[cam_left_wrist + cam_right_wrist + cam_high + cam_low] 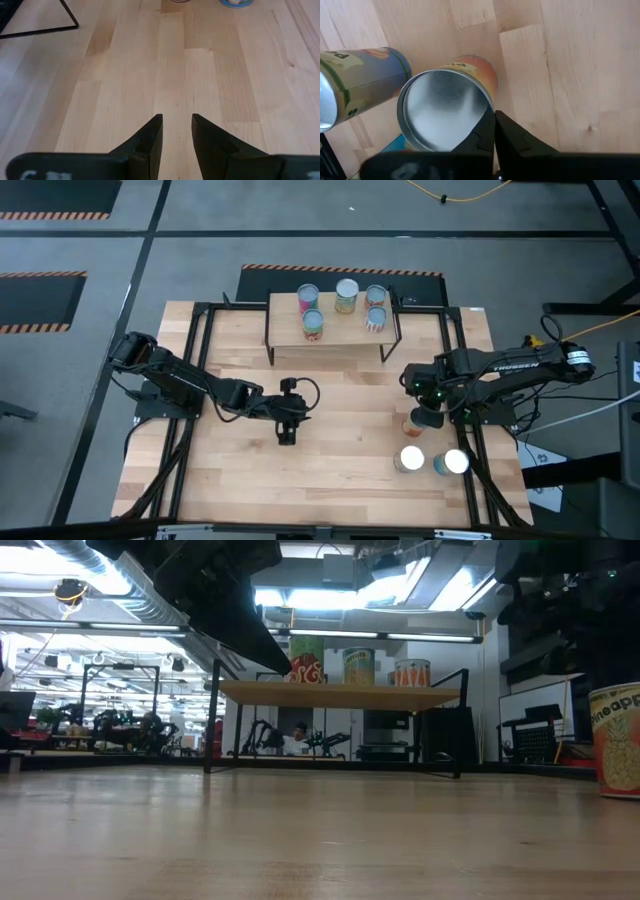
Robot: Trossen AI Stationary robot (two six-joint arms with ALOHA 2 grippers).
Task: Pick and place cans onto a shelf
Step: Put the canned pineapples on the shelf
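Observation:
The shelf (340, 336) (340, 695) stands at the table's far middle, with several cans (346, 295) (359, 666) upright on its wooden top. Three more cans stand on the table at the near right: an orange-labelled one (413, 426) (442, 107) and two others (411, 459) (453, 463). My right gripper (426, 418) (493, 122) hangs over the orange can, pointing down, its fingers shut. My left gripper (287, 436) (177, 122) waits open over bare wood near the table's middle. My right gripper's shut fingertips (507, 131) stand at the edge of the orange can's silver top (482, 102), coming from above. Whether they touch the rim I cannot tell. The can stands upright on the table.
Black metal rails (190, 370) (462, 360) run along the table's left and right sides. A pineapple-labelled can (615, 740) shows at the low view's right edge. Bare wood lies between the two arms in front of the shelf.

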